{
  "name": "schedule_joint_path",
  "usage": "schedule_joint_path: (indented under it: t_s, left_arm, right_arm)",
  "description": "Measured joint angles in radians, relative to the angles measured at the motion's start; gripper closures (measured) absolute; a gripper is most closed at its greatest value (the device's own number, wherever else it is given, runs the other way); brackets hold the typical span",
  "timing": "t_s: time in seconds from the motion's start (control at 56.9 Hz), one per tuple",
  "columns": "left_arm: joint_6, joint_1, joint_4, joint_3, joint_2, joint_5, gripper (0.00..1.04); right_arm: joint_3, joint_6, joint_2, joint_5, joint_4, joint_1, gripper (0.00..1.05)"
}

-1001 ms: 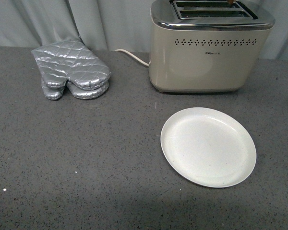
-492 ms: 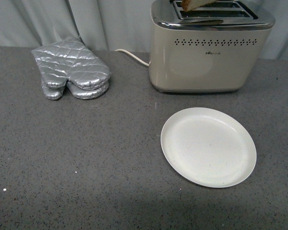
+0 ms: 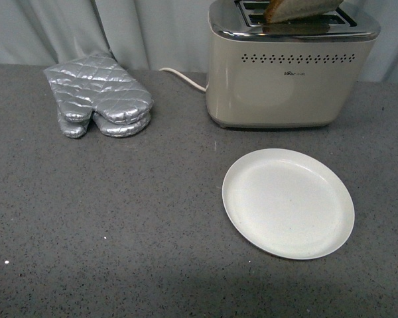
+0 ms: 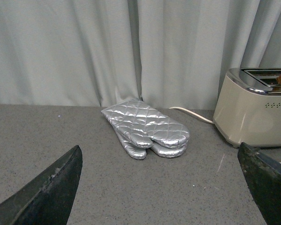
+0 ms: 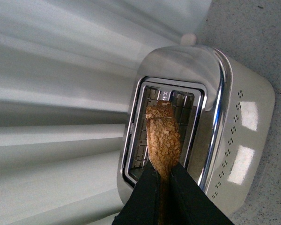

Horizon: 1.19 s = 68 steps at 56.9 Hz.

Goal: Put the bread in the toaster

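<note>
Large cream two-slot toaster (image 3: 288, 86) with a shiny chrome top and a row of small vent holes, standing at 1 o'clock on a speckled dark-grey stone countertop (image 3: 119, 225). Thin white cord (image 3: 183, 77) trailing from the toaster's base toward 9 o'clock, in front of a pale grey pleated curtain (image 3: 146, 30).

Single slice of light-brown wholewheat bread (image 3: 302, 9) with a darker crust, tilted, hanging over the toaster's chrome top at the slot openings. In the right wrist view, seen edge-on (image 5: 163, 136), running along the length of the slots. Not possible to tell if the lower edge is inside a slot.

Right gripper (image 5: 163, 169), black, closed tight on one end of the bread, a finger pressed against each face.

Left gripper (image 4: 159, 149), black, spread wide with nothing between its fingers, low over the countertop and well apart from the toaster.

Pair of quilted silver oven mitts (image 3: 99, 96) stacked flat at 10 o'clock. Round off-white speckled plate (image 3: 288, 202) at 4 o'clock, just in front of the toaster, nothing on it.
</note>
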Motion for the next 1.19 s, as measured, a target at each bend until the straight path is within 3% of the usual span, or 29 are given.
schedule_joint_path:
  t_s: [0.299,0.439,0.755,0.896,1.194]
  left_arm:
    - [0.000,0.000,0.000,0.000,0.000,0.000,0.07]
    - [0.000,0.000,0.000,0.000,0.000,0.000,0.07]
    - [0.000,0.000,0.000,0.000,0.000,0.000,0.07]
    - [0.000,0.000,0.000,0.000,0.000,0.000,0.07]
    - [0.000,0.000,0.000,0.000,0.000,0.000,0.07]
  right_arm:
    - [0.011,0.088,0.060,-0.034,-0.032,-0.011,1.03]
    - [0.012,0.042,0.061,-0.039,0.086,-0.012,0.82]
    - [0.019,-0.320,0.003,-0.015,0.280,-0.025,0.31]
    - [-0.075,-0.529,-0.100,-0.028,0.430,-0.027,0.08]
    - [-0.452,-1.125,-0.379,-0.168,0.698,-0.056,0.10]
